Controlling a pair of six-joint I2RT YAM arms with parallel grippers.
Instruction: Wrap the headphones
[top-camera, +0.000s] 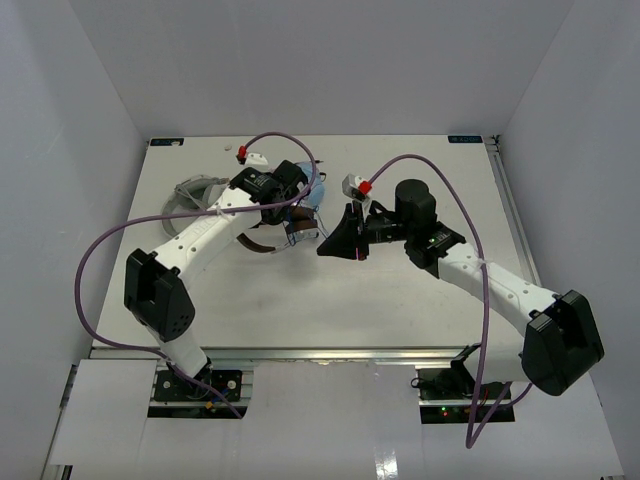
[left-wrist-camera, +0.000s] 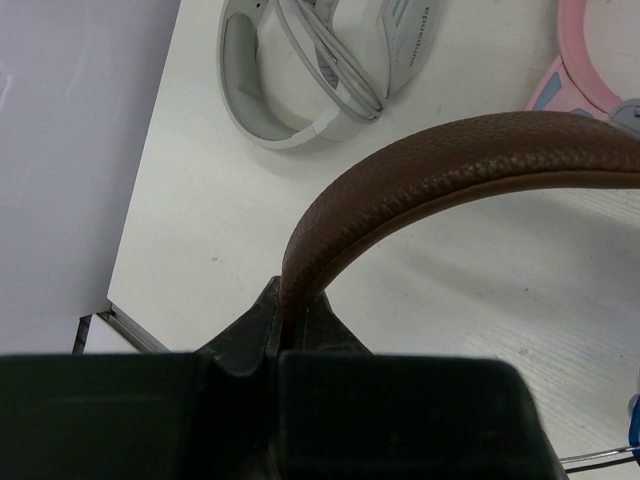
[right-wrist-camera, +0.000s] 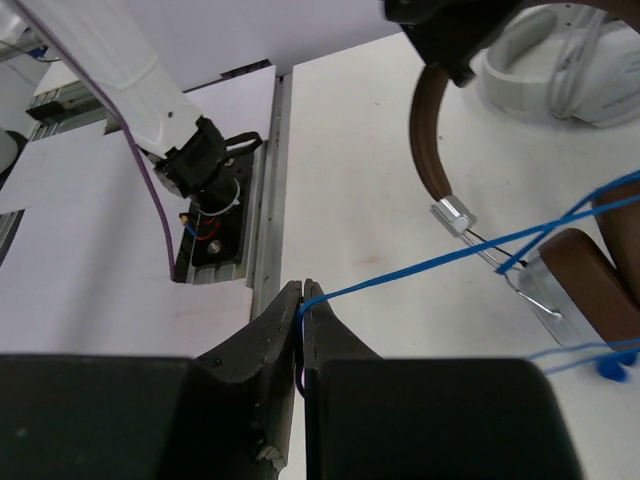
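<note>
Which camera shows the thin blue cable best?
Right wrist: the cable runs taut from the right gripper's shut tips to the headphones. Left wrist catches only a blue speck at its edge; from above it's too thin to see well.

3 headphone pairs: 1 brown pair (left-wrist-camera: 450, 160), 1 grey-white pair (left-wrist-camera: 240, 70), 1 pink pair (left-wrist-camera: 572, 55); 2 arms (top-camera: 200, 238) (top-camera: 500, 285).

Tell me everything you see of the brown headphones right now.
The headphones have a brown, grained leather-look headband, a silver metal slider, a brown ear pad and a thin blue cable. The left gripper is shut on the headband; the right gripper pinches the cable, which runs taut toward the ear pad.
</note>
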